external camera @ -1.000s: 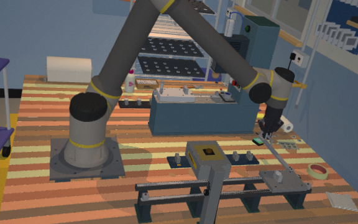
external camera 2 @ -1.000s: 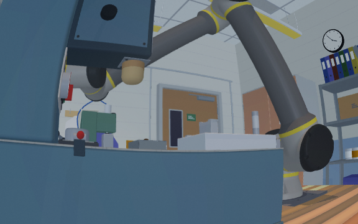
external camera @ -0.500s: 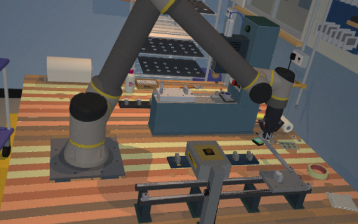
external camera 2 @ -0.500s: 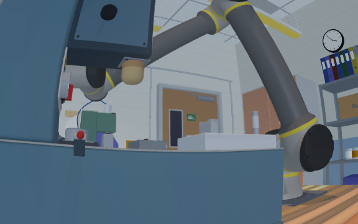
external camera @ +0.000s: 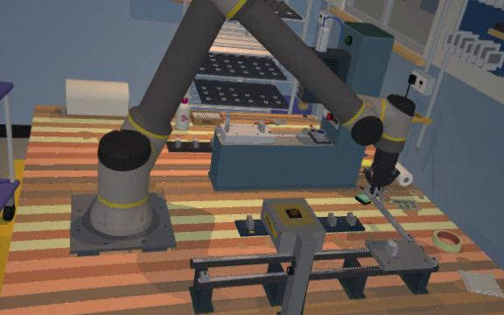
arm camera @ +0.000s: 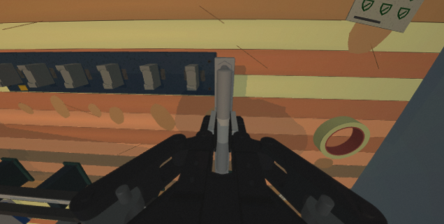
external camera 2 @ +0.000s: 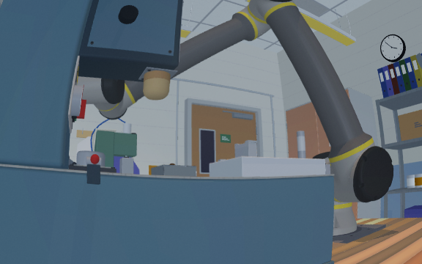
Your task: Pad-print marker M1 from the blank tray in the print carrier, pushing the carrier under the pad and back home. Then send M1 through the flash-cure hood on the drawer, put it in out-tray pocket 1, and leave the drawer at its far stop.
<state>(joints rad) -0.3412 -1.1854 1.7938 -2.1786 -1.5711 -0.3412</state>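
Observation:
On the right front of the bench the drawer plate point(external camera: 398, 255) sits at the right end of its rails point(external camera: 278, 267), with a small grey marker point(external camera: 391, 248) upright on it. A long grey handle rod point(external camera: 391, 216) rises from the plate toward the back. My gripper point(external camera: 376, 191) is closed on the rod's upper end, and in the wrist camera its two fingers point(arm camera: 222, 133) clamp the rod point(arm camera: 223, 92) from either side. The flash-cure hood point(external camera: 293, 223) straddles the rails to the left. The dark out-tray point(external camera: 304, 225) lies behind it, holding several grey blocks point(arm camera: 111, 75).
Behind stands the blue pad-printer base point(external camera: 285, 159) with its carrier point(external camera: 245, 133) on top and the tan pad point(external camera 2: 156, 85) overhead. A tape roll point(external camera: 447, 240), a green block point(external camera: 363, 199), a printed sheet point(external camera: 405, 204) and a paper roll point(external camera: 405, 177) lie around the drawer.

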